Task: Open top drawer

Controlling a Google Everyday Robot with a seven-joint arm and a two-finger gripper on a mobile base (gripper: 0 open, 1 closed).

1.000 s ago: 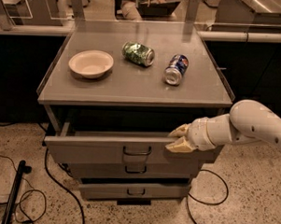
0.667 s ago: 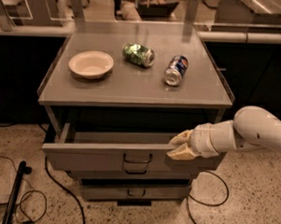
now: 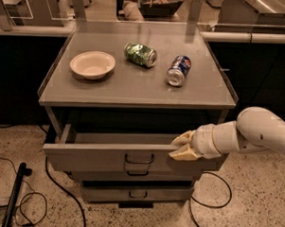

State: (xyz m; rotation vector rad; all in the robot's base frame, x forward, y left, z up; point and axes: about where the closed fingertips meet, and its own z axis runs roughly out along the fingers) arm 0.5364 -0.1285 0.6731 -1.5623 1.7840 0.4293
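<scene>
The top drawer (image 3: 98,157) is a wide grey drawer under the grey cabinet top. It stands pulled out toward me, its inside dark and its small dark loop handle (image 3: 139,159) at the centre of the front panel. My gripper (image 3: 181,146), cream-coloured on a white arm coming from the right, sits on the upper edge of the drawer's front panel, right of the handle. Two narrower grey drawers (image 3: 134,193) sit below, closed.
On the cabinet top (image 3: 134,84) lie a cream bowl (image 3: 92,64), a crushed green can (image 3: 140,54) and a blue can (image 3: 178,70) on its side. Black cables (image 3: 58,192) and a black pole (image 3: 13,195) lie on the speckled floor at left; another cable loops at right.
The top drawer has slid further out toward me, and my gripper has moved with its front edge, forward.
</scene>
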